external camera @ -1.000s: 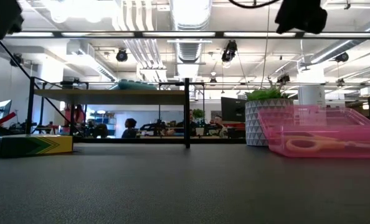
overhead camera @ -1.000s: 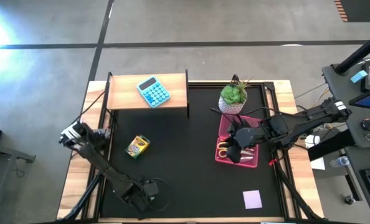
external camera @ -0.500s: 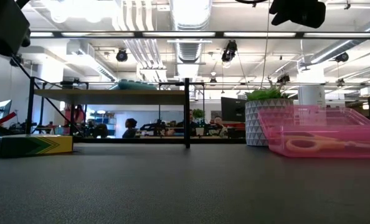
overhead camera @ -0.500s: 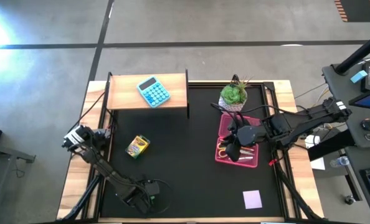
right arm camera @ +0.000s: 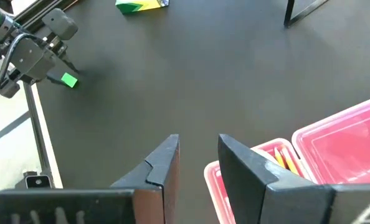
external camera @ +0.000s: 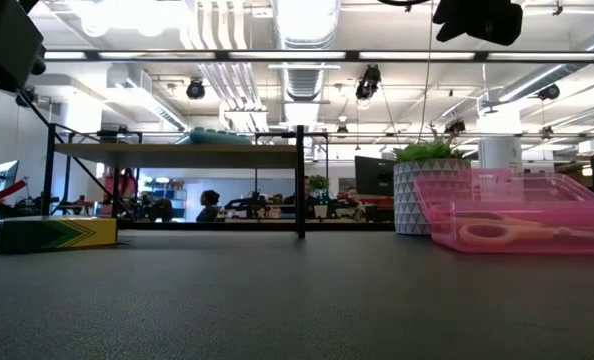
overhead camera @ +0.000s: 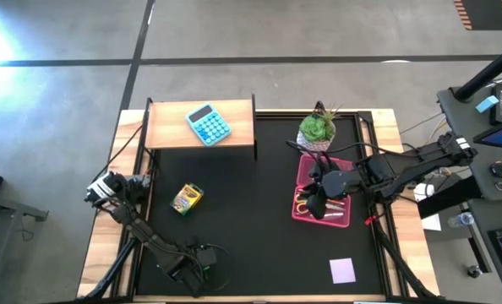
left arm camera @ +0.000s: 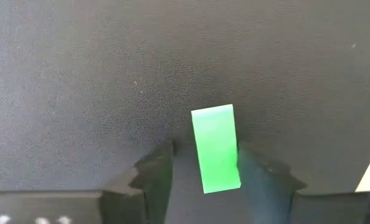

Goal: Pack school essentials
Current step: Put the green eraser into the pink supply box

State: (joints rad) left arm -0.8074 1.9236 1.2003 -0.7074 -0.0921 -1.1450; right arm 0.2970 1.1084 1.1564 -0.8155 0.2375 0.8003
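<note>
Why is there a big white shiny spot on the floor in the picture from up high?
In the high view, glare whitens the grey floor's top-left corner; in the low view, ceiling lights blow out bright, leaving the black tabletop dim but sharp.

A matt black mat with a fine grainy texture covers the table, edged by pale bare wood. A smooth, flat green eraser lies on it between matt dark plastic fingers. The pink box is glossy, see-through plastic; the scissors inside have smooth yellow plastic handles. The crayon box looks like printed card. A raised shelf shows light wood on thin black metal legs.
</note>
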